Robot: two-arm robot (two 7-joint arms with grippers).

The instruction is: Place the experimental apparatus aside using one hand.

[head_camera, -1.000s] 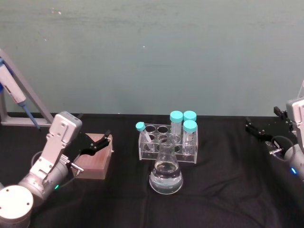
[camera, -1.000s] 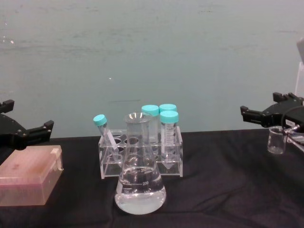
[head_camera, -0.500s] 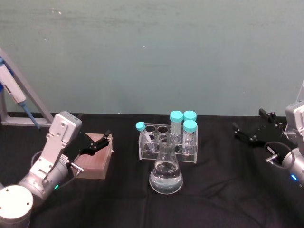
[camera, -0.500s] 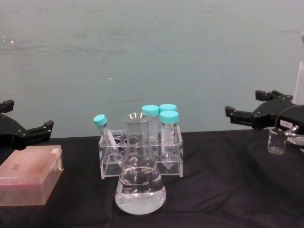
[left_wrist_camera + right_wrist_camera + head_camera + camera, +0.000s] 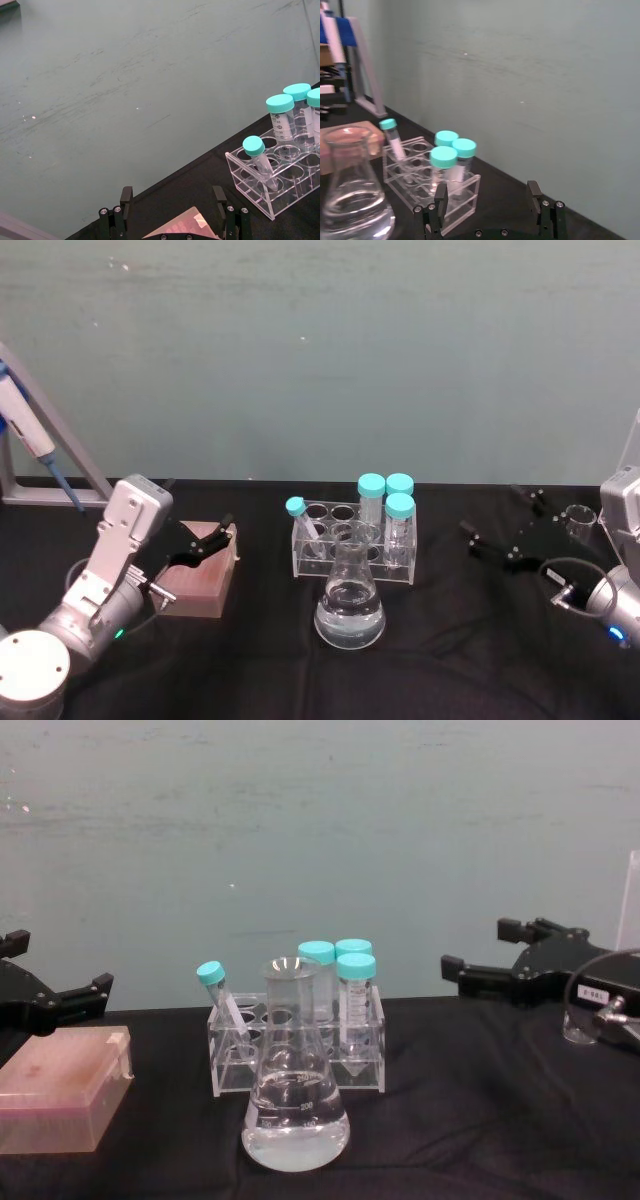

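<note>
A glass conical flask with clear liquid stands mid-table, in front of a clear tube rack holding several teal-capped tubes. A small glass beaker stands at the far right. My right gripper hovers open between the beaker and the rack, a gap right of the rack, holding nothing. The right wrist view shows its open fingers facing the rack and flask. My left gripper stays open over a pink box.
The pink box lies at the left. A grey pipette stand rises at the back left edge. Black cloth covers the table, with free room in front right of the flask.
My right gripper has moved left towards the rack, passing the beaker, which now shows behind it. The left arm, flask and rack have not moved.
</note>
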